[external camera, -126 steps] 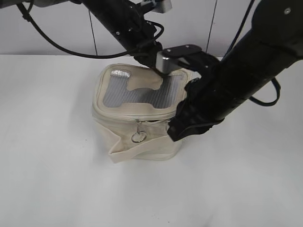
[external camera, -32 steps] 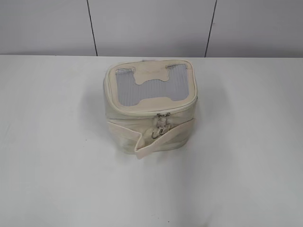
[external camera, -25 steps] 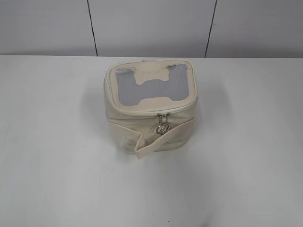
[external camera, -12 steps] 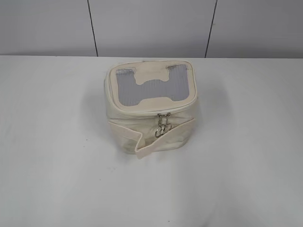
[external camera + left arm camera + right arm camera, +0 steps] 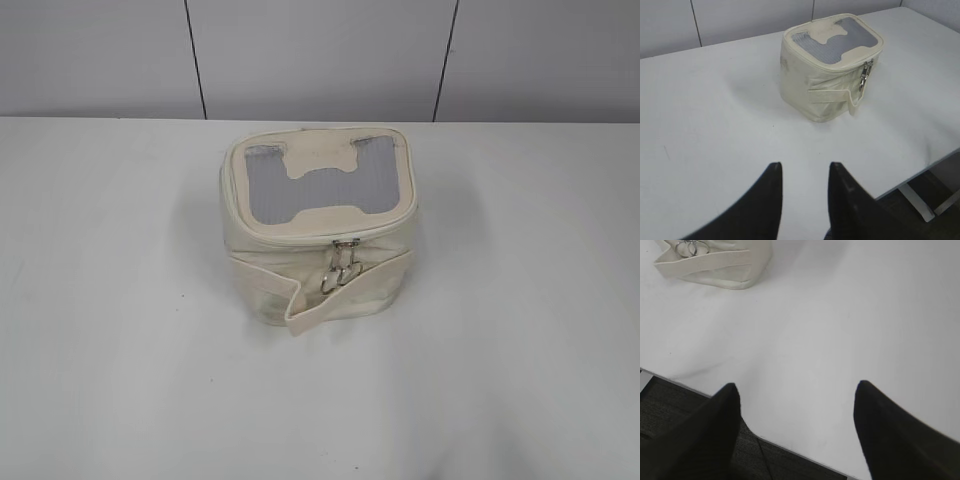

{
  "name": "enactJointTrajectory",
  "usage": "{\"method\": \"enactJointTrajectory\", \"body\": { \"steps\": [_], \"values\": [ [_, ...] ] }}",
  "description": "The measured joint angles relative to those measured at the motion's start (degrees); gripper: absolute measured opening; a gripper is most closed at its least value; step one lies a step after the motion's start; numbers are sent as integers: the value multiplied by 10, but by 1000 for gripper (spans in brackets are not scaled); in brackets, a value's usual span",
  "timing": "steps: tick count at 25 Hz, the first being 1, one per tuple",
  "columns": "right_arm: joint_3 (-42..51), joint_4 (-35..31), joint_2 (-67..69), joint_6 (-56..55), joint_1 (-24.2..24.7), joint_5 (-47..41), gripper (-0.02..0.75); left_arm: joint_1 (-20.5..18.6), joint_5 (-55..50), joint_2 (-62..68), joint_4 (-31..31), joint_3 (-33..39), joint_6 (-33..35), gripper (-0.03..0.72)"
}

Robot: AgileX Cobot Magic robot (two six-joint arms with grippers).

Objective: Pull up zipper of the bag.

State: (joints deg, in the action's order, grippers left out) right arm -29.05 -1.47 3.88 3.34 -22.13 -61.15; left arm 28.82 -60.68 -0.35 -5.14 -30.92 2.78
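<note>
The cream bag (image 5: pixel 315 225) stands upright mid-table, its lid with the grey ribbed panel and bone-shaped patch lying flat. The zipper (image 5: pixel 347 246) slider sits at the front middle of the lid's rim, its ring pull (image 5: pixel 340 282) dangling over the loose strap (image 5: pixel 320 305). The bag also shows in the left wrist view (image 5: pixel 830 65), zipper slider (image 5: pixel 864 75) on its right corner. Only its lower corner (image 5: pixel 715 265) and ring pull (image 5: pixel 690 247) show in the right wrist view. My left gripper (image 5: pixel 803 167) is open and empty, far from the bag. My right gripper (image 5: pixel 795 390) is wide open and empty over the table's edge.
The white table (image 5: pixel 120 350) carries only the bag. Its front edge (image 5: pixel 790 452) shows in the right wrist view with dark floor below. A table leg (image 5: pixel 917 202) shows past the edge in the left wrist view. A grey panelled wall (image 5: pixel 320 60) stands behind.
Five seconds ago both arms were at the bag and the slider sat further left; now both arms are out of the exterior view. In the last second only the ring pull swings slightly.
</note>
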Motion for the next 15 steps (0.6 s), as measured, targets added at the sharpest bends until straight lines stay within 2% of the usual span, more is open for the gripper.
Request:
{"method": "enactJointTrajectory", "body": {
  "steps": [15],
  "values": [
    [4,0,0,-2,0,10,553,0,0,0,-7,0,10,247]
  ]
}}
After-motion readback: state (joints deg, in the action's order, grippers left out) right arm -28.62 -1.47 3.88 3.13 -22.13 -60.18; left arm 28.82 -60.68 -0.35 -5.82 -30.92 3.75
